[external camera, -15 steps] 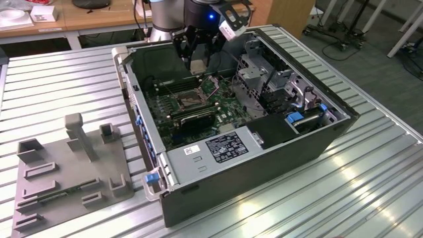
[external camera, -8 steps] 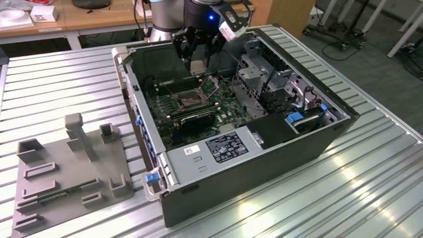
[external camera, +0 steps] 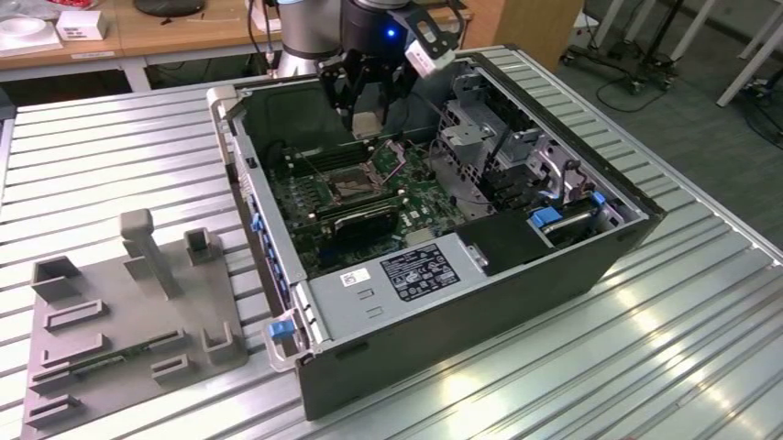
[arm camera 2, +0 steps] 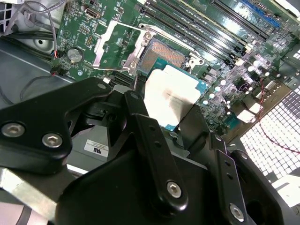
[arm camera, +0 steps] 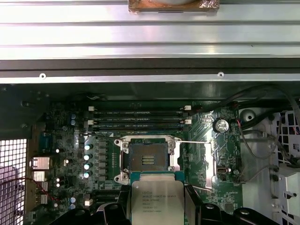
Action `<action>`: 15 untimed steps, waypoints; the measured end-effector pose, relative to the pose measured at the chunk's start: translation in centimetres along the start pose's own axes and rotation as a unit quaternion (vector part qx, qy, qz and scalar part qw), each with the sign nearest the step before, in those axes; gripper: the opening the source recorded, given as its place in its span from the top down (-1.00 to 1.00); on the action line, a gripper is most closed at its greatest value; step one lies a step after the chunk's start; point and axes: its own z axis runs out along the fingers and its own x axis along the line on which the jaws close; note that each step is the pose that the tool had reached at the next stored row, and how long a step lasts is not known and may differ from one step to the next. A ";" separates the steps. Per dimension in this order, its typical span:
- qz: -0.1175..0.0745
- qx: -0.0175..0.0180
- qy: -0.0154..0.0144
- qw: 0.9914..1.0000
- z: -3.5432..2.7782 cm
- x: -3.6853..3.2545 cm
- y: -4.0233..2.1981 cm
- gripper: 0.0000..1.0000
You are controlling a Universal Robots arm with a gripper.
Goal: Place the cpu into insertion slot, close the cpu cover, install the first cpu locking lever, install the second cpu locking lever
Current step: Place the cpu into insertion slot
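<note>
cpu (arm camera: 157,197) in tool (arm camera: 158,213), near insertion slot (arm camera: 149,157), cpu cover (arm camera 2: 102,47) beside that slot

Your cpu (arm camera: 157,202) has a smooth, silvery-grey metal top with a dull sheen. The tool (arm camera 2: 164,111) clamped on its edges is matt black, with shiny metal screw heads. Inside the matt black computer case (external camera: 490,312), the motherboard (arm camera: 65,140) is glossy green. The insertion slot (arm camera: 147,157) has a bright silver metal rim around a dark, fine-grained bed, and the cpu cover (arm camera 2: 104,44) is thin, bare, bright metal. Outside the case, the bench (external camera: 636,357) is ribbed, reflective metal, and the fixture (external camera: 135,302) looks like matt grey plastic.
</note>
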 end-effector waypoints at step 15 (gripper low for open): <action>0.000 0.000 0.000 1.000 0.51 0.00 -0.05 -0.08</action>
